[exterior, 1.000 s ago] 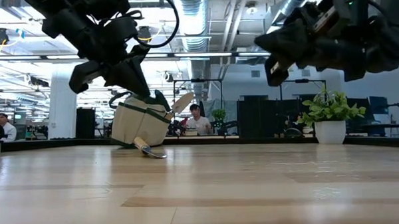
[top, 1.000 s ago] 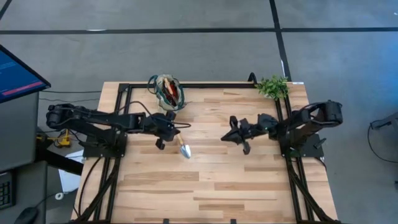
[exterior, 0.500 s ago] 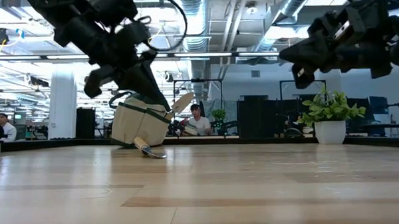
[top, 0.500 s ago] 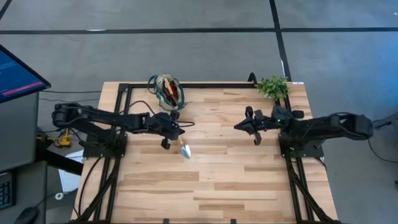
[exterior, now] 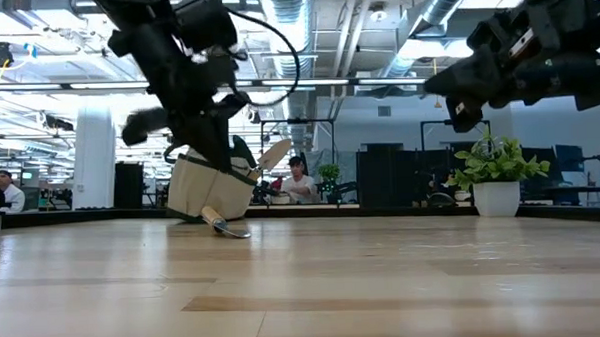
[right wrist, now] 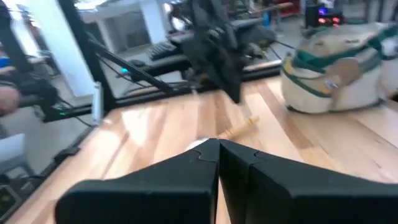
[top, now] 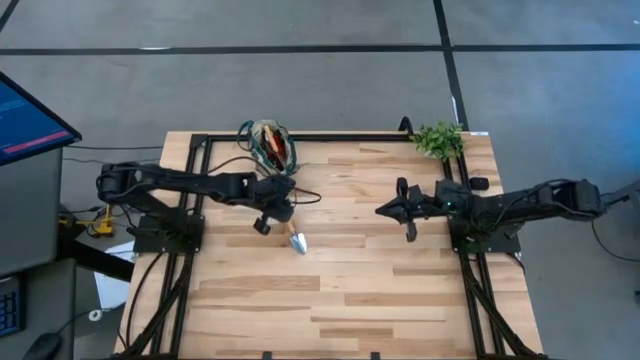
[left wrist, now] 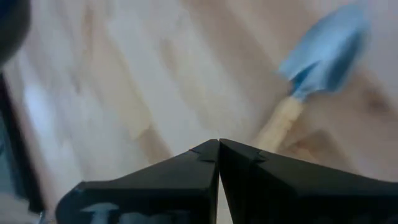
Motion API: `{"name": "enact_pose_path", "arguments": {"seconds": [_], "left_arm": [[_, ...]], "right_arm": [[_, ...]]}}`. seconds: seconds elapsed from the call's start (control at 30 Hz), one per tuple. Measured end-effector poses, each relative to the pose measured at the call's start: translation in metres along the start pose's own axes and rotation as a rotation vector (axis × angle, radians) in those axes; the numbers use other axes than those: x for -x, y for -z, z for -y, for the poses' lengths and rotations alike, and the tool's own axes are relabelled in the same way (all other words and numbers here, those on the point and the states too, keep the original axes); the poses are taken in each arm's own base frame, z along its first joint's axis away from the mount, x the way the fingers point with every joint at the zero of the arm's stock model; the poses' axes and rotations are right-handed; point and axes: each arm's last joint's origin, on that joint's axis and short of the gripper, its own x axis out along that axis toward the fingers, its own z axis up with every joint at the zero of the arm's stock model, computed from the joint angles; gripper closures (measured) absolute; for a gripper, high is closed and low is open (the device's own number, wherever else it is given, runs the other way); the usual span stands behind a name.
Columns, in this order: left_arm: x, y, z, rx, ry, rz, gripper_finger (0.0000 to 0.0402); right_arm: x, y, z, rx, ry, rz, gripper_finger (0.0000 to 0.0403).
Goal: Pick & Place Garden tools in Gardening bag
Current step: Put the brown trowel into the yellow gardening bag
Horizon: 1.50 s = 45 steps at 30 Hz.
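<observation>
From above, the wooden table (top: 340, 290) carries the gardening bag (top: 272, 146) at its far edge, left of centre, stuffed with tools whose red and dark parts show at its mouth. A trowel (top: 296, 239) lies flat on the boards nearer the middle, well apart from the bag, silver blade pointing toward the near side. The left gripper (top: 278, 213) hangs just beside the trowel's handle end, between trowel and bag, with its fingers pressed together and nothing in them. The right gripper (top: 388, 209) reaches in from the right side toward the table's centre, fingers likewise together and empty, well apart from the trowel. A leafy green plant (top: 438, 139) stands at the far right corner. From table height, the bag (exterior: 209, 187) leans on the boards with a wooden handle sticking out of its top, and the trowel (exterior: 225, 226) lies in front of it; the left gripper (exterior: 214, 151) hangs above them, the right gripper (exterior: 457, 93) is up at the right over the potted plant (exterior: 495, 177). The left wrist view looks past the closed fingers (left wrist: 186, 171) down at the trowel (left wrist: 311, 78), blade and pale handle blurred. The right wrist view shows its own joined fingers (right wrist: 186, 168), the left arm (right wrist: 214, 43) across the table, and the bag (right wrist: 339, 68) beyond.
</observation>
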Motion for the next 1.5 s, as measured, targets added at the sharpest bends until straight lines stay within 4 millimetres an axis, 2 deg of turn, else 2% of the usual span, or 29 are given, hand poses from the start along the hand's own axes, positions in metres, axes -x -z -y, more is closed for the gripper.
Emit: {"name": "enact_pose_path", "arguments": {"seconds": [0.13,0.2,0.37,0.57,0.7,1.1,1.27,1.4,1.5], "left_arm": [[0.009,-0.004,0.001,-0.064,0.08,0.126,0.0401],[0.008,-0.004,0.002,-0.103,0.093,0.13,0.0401],[0.009,-0.005,-0.003,-0.226,-0.002,0.106,0.04],[0.014,-0.007,-0.007,-0.232,-0.082,0.084,0.0396],[0.014,-0.006,-0.007,-0.233,-0.088,0.065,0.0373],[-0.002,-0.001,-0.001,-0.24,-0.005,0.012,0.0236],[-0.018,0.004,0.008,-0.247,0.096,-0.035,0.023],[-0.034,0.007,0.013,-0.25,0.153,-0.068,0.0248],[-0.04,0.01,0.013,-0.26,0.13,-0.12,0.0263]], "right_arm": [[-0.001,0.002,-0.002,-0.001,0.032,-0.007,0.0403],[-0.001,0.002,-0.003,-0.001,0.028,-0.007,0.0403],[-0.001,0.002,-0.003,-0.001,0.027,-0.005,0.0403],[-0.001,0.002,-0.003,-0.002,0.028,-0.009,0.0403],[-0.001,0.003,-0.003,-0.003,0.029,-0.014,0.0403],[-0.001,0.005,-0.003,-0.007,0.035,-0.033,0.0403],[-0.002,0.006,-0.006,-0.009,0.053,-0.034,0.0403],[-0.003,0.007,-0.01,-0.009,0.033,-0.039,0.0403],[-0.003,0.007,-0.012,-0.007,0.041,-0.037,0.0403]]}}
